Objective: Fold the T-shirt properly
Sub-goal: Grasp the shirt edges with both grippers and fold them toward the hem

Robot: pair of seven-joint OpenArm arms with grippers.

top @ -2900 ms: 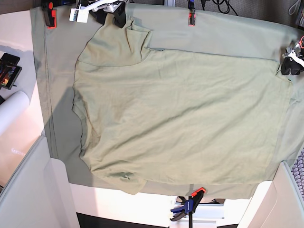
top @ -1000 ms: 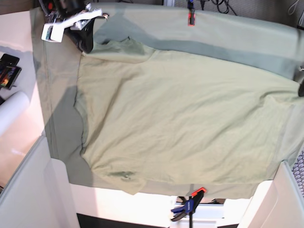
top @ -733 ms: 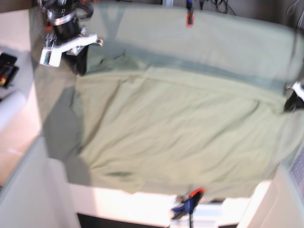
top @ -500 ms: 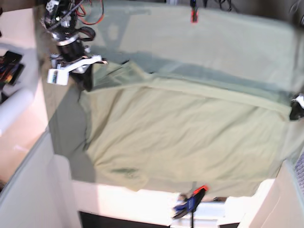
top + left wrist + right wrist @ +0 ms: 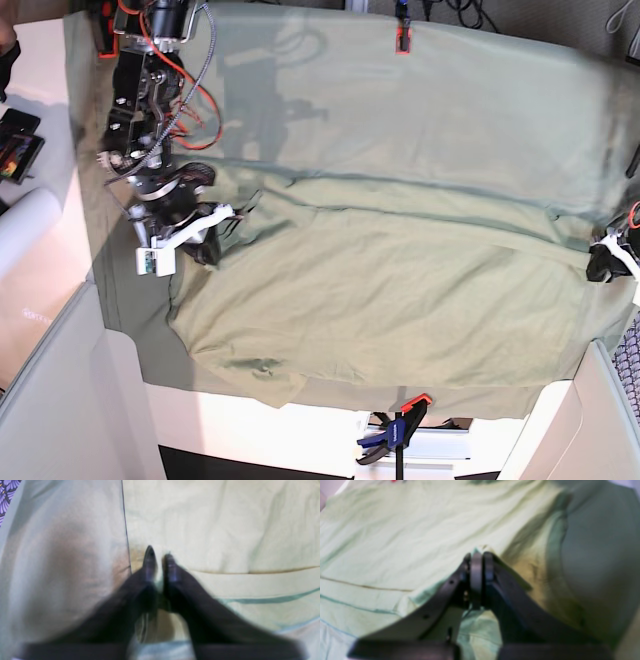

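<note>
The pale sage-green T-shirt (image 5: 400, 300) lies across the duller table cloth (image 5: 400, 110), with its far edge doubled over toward the near side. At the shirt's left corner, my right gripper (image 5: 210, 245) is shut on a bunch of the fabric. The right wrist view shows its fingers pressed together (image 5: 478, 555) on the T-shirt (image 5: 395, 530). My left gripper (image 5: 603, 265) sits at the shirt's right edge. In the blurred left wrist view its fingers stand slightly parted (image 5: 160, 557) over the T-shirt (image 5: 225, 517), next to the table cloth (image 5: 62, 555).
A red clamp (image 5: 402, 38) pins the cloth at the far edge and a blue-and-orange clamp (image 5: 395, 432) pins it at the near edge. A white roll (image 5: 25, 235) and a black device (image 5: 15, 145) lie at the left. White panels flank the near corners.
Both grippers have moved from the far side toward the near side, dragging the shirt's far edge over its body. The fold line now lies about mid-table.
</note>
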